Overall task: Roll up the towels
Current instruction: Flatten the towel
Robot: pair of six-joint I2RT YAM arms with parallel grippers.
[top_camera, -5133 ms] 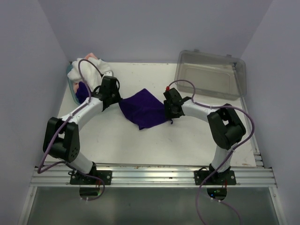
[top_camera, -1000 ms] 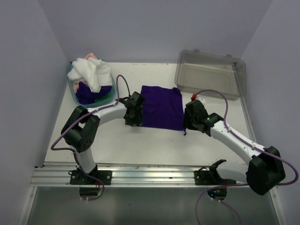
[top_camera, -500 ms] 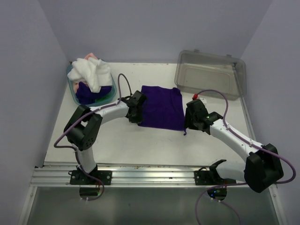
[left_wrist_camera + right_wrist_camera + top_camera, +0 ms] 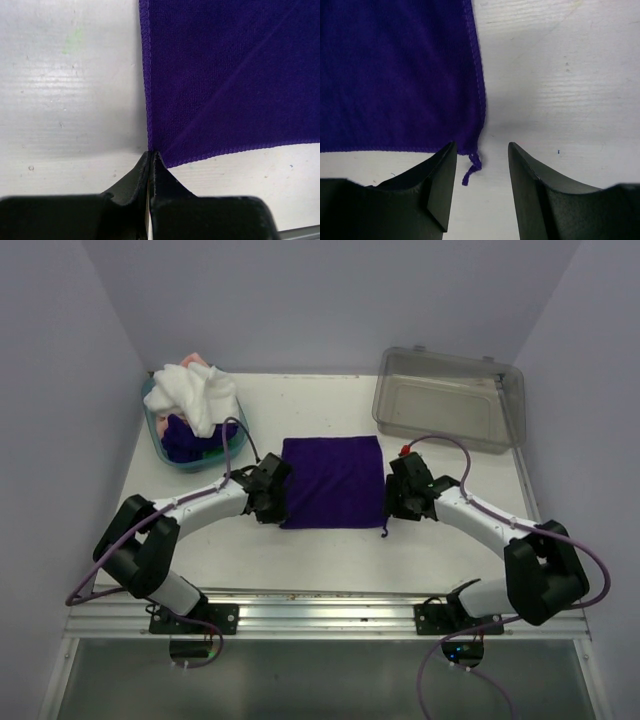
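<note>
Left end effector [image 4: 151, 155] pinching purple towel [image 4: 225, 75], right end effector [image 4: 481, 147] open

The white table [image 4: 300, 550] has open room along its near edge and between the two far corners. A teal plastic basket [image 4: 152, 428] heaped with a crumpled white cloth towel [image 4: 195, 395] fills the far left corner. A clear grey plastic bin [image 4: 448, 398] fills the far right corner. A flat dark purple cloth towel [image 4: 333, 480] covers the middle.
</note>
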